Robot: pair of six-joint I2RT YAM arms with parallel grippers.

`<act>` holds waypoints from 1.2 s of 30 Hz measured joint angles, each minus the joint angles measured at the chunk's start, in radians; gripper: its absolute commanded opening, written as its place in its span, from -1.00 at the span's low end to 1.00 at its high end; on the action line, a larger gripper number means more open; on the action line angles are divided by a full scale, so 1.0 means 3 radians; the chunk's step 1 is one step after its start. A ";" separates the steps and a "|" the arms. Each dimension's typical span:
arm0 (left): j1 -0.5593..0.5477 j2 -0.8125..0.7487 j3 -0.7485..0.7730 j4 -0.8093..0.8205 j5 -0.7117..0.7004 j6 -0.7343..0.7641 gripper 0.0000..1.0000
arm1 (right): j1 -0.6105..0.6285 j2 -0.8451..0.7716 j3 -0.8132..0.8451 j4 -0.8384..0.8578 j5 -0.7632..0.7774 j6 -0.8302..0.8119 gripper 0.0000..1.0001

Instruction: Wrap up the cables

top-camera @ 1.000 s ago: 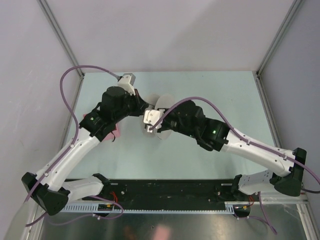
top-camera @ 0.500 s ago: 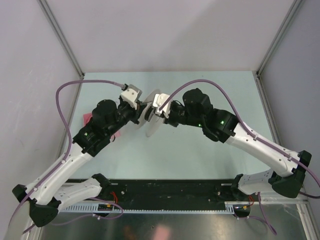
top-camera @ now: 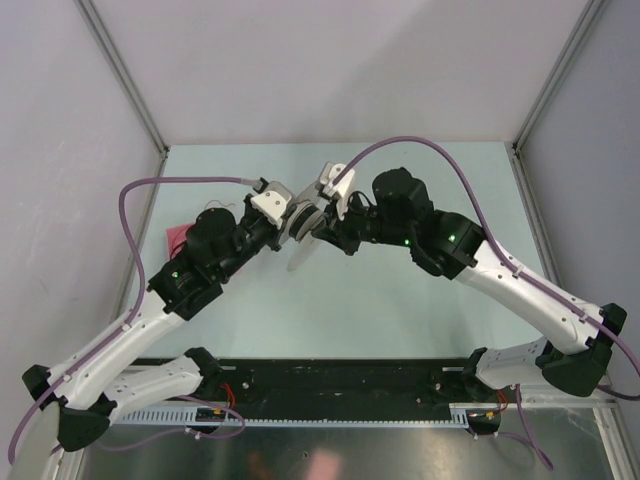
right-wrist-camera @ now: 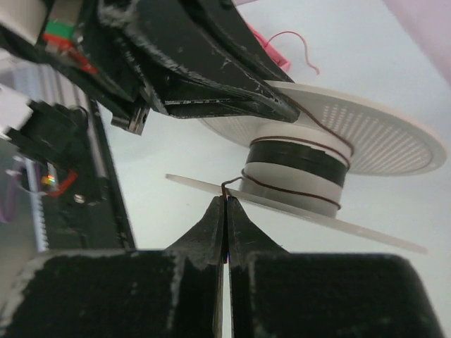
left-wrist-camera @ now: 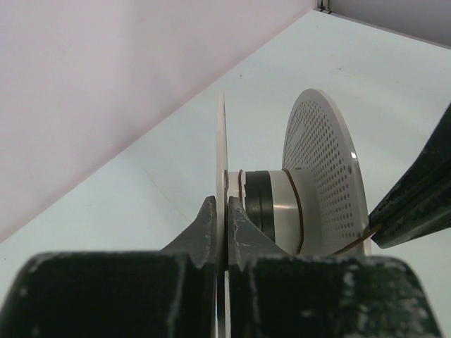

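Clearly the right gripper (right-wrist-camera: 225,201) is pinched tight on the cable (right-wrist-camera: 282,189), a hair-thin dark red strand. It leaves the fingertips and runs straight onto the hub of the spool (right-wrist-camera: 366,141), where a few turns lie beside a black band. Facing it, the left gripper (left-wrist-camera: 225,211) is closed on the rim of one of the spool's perforated flanges and holds the spool in the air. The other perforated flange (left-wrist-camera: 324,169) is on the far side. From above, both grippers meet over the middle of the counter (top-camera: 400,300), with the spool between them and off the surface.

The strand itself looks like the main risk. If it is pulled too hard it may snap or slide out of the pinch. If it goes slack, the turns could spring off the hub or ride over the thin flange. The left grip bites only a thin rim, so a sideways tug from the cable could pivot the spool. The right fingertips also sit just beside the other flange and near the left fingers, so a careless orbit could knock either.

The channel between the flanges is narrow, and the left fingers block one stretch of the rim. Beyond that, bare counter lies to the right and toward the near rail. Walls close in the left, far and right sides. A pink scrap (top-camera: 175,238) lies beside the left arm.
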 measured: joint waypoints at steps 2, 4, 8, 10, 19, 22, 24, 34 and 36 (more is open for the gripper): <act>-0.0004 -0.0004 -0.0029 0.0043 -0.0018 -0.0009 -1.00 | -0.0076 0.0000 -0.0017 0.0047 -0.0107 0.0309 -1.00; -0.0005 -0.0009 -0.0050 0.0076 -0.0027 -0.0008 -1.00 | -0.0151 0.0000 -0.0042 0.0092 -0.0214 0.0557 -1.00; -0.0009 -0.0037 -0.0100 0.0158 -0.0022 0.0027 -1.00 | -0.0277 0.0000 -0.0078 0.0169 -0.0439 0.1003 -1.00; -0.0010 -0.0072 -0.0141 0.0210 0.0000 0.0084 -1.00 | -0.0320 -0.0001 -0.0103 0.0212 -0.0570 0.1158 -1.00; -0.0047 -0.0191 -0.0295 0.0281 0.0047 0.0189 -1.00 | -0.0448 -0.0028 -0.0282 0.0328 -0.1067 0.1601 -1.00; -0.0069 -0.0177 -0.0301 0.0291 -0.0050 0.0085 -1.00 | -0.0465 -0.0057 -0.0327 0.0348 -0.1038 0.1684 -1.00; -0.0089 -0.0136 -0.0301 0.0331 -0.0200 -0.0018 -1.00 | -0.0479 -0.0071 -0.0342 0.0381 -0.0960 0.1732 -1.00; -0.0159 -0.0003 -0.0470 0.0764 -0.0729 -0.0092 -1.00 | -0.0575 -0.0088 -0.0554 0.0609 -0.0807 0.1954 -1.00; -0.0164 0.0037 -0.0470 0.0833 -0.0846 -0.0093 -1.00 | -0.0568 -0.0086 -0.0596 0.0684 -0.0782 0.1989 -1.00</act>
